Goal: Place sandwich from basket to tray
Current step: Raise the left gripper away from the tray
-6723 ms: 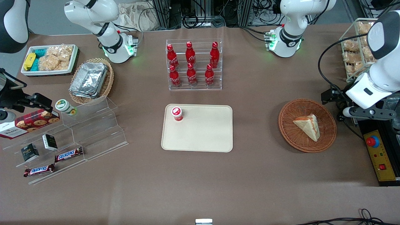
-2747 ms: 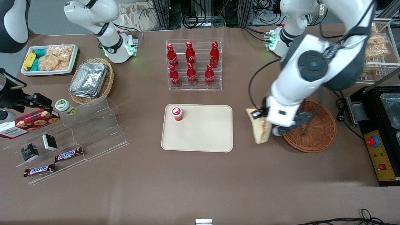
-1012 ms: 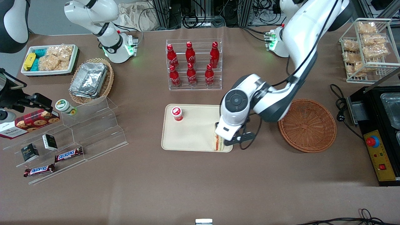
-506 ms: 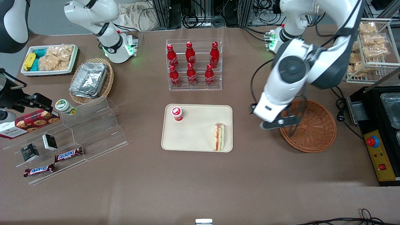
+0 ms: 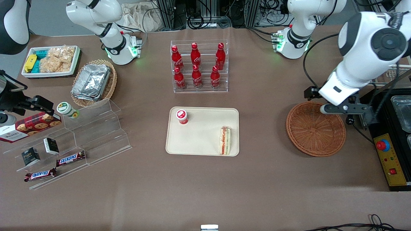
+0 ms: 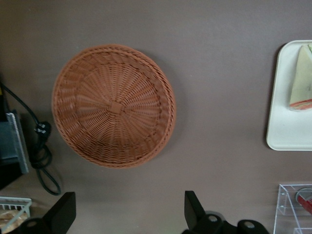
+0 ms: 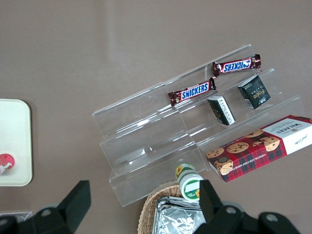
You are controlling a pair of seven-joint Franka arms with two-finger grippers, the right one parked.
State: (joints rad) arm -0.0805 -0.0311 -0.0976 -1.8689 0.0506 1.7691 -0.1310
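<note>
The gripper (image 6: 127,217) hangs above the basket (image 5: 315,128), fingers spread wide, holding nothing. That basket has nothing in it; the sandwich (image 5: 225,144) lies on the tray (image 5: 205,144) beside a red-capped cup (image 5: 181,116). Toward the parked arm's end, Snickers bars (image 7: 191,90) and a Walkers cookie box (image 7: 258,153) sit on the clear steps.

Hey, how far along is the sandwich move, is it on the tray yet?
It looks done. The sandwich lies on the tray, at the edge toward the working arm's end, apart from the red-capped cup. The basket is empty. Nothing is in hand: the gripper is open, hovering above the table beside the basket. Nothing seems left to do.
</note>
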